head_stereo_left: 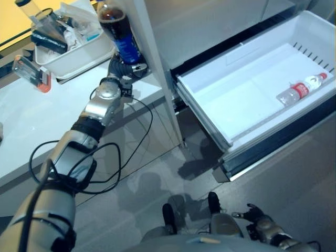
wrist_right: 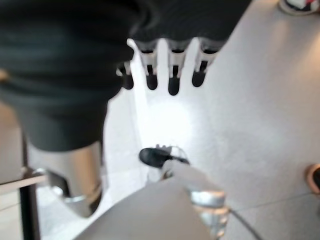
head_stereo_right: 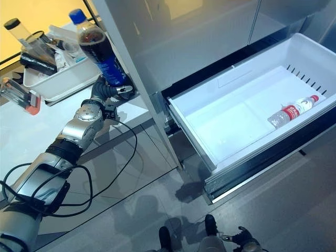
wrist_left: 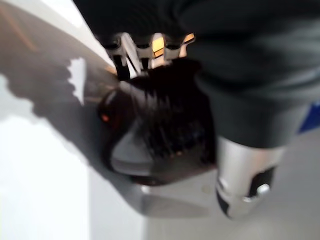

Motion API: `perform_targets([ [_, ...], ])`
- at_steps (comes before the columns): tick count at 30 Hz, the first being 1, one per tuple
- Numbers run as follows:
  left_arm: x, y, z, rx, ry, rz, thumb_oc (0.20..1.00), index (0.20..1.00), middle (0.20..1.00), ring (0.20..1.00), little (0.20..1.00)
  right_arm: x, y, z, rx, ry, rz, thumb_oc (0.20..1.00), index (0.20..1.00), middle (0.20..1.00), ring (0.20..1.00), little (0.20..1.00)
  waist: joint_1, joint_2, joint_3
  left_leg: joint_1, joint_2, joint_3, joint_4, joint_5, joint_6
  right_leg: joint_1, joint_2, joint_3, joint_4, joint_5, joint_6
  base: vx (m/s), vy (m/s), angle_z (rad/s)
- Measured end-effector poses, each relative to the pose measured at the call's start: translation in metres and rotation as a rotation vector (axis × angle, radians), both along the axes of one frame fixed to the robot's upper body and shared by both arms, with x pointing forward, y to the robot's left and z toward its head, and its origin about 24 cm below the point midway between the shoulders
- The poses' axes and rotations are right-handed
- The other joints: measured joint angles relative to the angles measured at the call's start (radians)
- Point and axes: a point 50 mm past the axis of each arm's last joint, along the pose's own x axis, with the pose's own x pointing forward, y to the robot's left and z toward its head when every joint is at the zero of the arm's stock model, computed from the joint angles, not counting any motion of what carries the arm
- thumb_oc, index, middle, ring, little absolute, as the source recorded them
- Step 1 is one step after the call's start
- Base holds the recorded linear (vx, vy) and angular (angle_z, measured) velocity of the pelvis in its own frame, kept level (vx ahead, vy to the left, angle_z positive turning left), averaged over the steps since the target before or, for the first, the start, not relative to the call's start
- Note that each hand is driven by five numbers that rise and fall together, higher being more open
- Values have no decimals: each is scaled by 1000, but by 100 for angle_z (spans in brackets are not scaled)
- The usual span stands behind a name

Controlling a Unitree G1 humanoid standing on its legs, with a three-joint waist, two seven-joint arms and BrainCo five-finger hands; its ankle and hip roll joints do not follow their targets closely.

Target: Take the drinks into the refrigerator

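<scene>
1. Dark cola fills the bottle [head_stereo_left: 116, 31] that the open left hand [head_stereo_left: 125, 68] has reached at its lower part in the left eye view, fingers spread beside the blue label. The bottle stands upright at the hand, on the white table [head_stereo_left: 31, 126]. Just beyond the hand sits a white tray [head_stereo_left: 79, 58] of odds and ends. Well off to the hand's right, past the refrigerator's grey panel [head_stereo_left: 152, 63], the white drawer [head_stereo_left: 252, 94] is pulled out, with a water bottle [head_stereo_left: 302, 89] lying on its side inside. The right hand [head_stereo_left: 252, 215] hangs low over the floor, fingers relaxed.

2. From the right eye view the cola bottle shows its blue cap [head_stereo_right: 77, 16] up and away from the left hand; the water bottle's red label [head_stereo_right: 290, 111] faces up in the drawer.

3. At the left wrist, the silver fingers [wrist_left: 145, 50] are spread beside a dark rounded mass, probably the cola bottle's base [wrist_left: 155, 130], though the view is too poor to be sure.

4. At the right wrist, the fingers [wrist_right: 172, 70] hang straight and spread, holding nothing, above the grey floor [wrist_right: 260, 115].
</scene>
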Motion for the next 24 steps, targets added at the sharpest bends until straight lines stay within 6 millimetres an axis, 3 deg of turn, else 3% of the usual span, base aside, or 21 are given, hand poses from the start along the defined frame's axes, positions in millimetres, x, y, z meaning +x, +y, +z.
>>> perform_targets([
  [14, 0, 4, 12, -36, -35, -26, 1000, 1000, 1000, 1000, 1000, -5, 0, -2, 4, 13, -7, 1000, 1000, 1000, 1000, 1000, -1, 6, 20, -16, -3, 3, 0, 0, 1, -21, -1, 9, 0, 7, 1, 2, -1, -1],
  [15, 0, 4, 12, -37, -37, -25, 677, 677, 677, 677, 677, -5, 0, -2, 5, 10, -6, 1000, 1000, 1000, 1000, 1000, -1, 6, 20, -17, -3, 4, 0, 0, 1, -23, -1, 10, 0, 7, 2, 0, 0, 0],
  [16, 0, 5, 13, -39, -41, -24, 200, 200, 200, 200, 200, -4, 1, -1, 6, 4, -4, 1000, 1000, 1000, 1000, 1000, 0, 6, 21, -21, -3, 4, 0, 0, 1, -29, -1, 11, -1, 4, 6, 0, 0, 0],
  [24, -1, 6, 19, -92, -95, 25, 200, 200, 200, 200, 200, -1, 2, -1, 12, -12, -6, 1000, 1000, 1000, 1000, 1000, 2, 2, 30, -37, -5, 5, 0, 4, 5, -43, -2, 13, 0, 17, 2, -6, -4, 0],
])
